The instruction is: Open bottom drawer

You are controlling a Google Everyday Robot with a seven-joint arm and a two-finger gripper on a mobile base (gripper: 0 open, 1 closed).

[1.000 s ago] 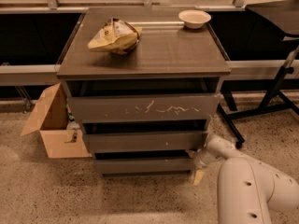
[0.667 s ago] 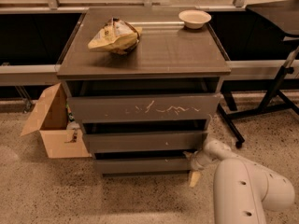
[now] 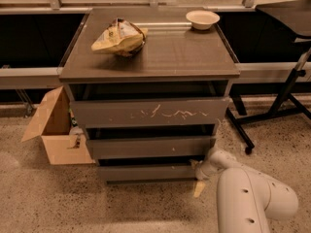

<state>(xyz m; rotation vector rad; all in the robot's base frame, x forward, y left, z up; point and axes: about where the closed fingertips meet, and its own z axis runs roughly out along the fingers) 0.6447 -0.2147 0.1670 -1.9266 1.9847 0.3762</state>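
The bottom drawer (image 3: 146,172) is the lowest, narrowest of three dark grey-brown fronts in the cabinet, plain and unscratched. It stands slightly out from the cabinet, with a dark gap above it. My white arm comes in from the lower right, and my gripper (image 3: 198,168) sits at the drawer's right end, against its top corner. A pale yellowish finger (image 3: 199,188) hangs down below that corner.
The top drawer (image 3: 146,111) has white scratches; the middle drawer (image 3: 148,147) lies below it. A chip bag (image 3: 119,37) and a white bowl (image 3: 202,18) sit on the cabinet top. An open cardboard box (image 3: 53,130) stands at the left. A black stand leg (image 3: 243,130) is at the right.
My arm has shifted left and its elbow has swung lower. The gripper has pressed closer to the bottom drawer's right end. The drawer fronts look unchanged.
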